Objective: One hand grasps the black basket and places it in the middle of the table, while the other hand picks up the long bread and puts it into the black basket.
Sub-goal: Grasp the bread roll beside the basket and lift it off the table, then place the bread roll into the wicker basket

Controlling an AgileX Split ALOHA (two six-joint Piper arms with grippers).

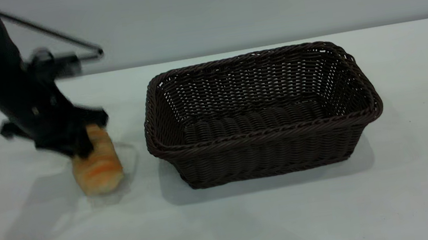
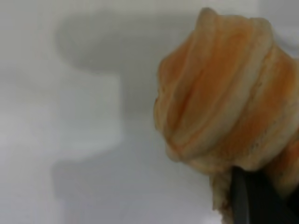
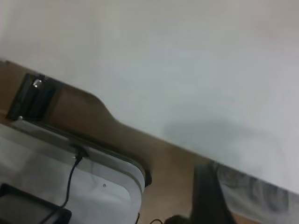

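Basket [image 1: 263, 113] already sits mid-bench [image 1: 411, 176], empty. My left claw [image 1: 76, 144] is clenched on the long bread [image 1: 98, 164], beside the basket; carrying it in remains. Right claw is out of sight.

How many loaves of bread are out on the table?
1. The long bread lies on the table left of the black basket, with the left gripper shut on its far end. The basket holds none.
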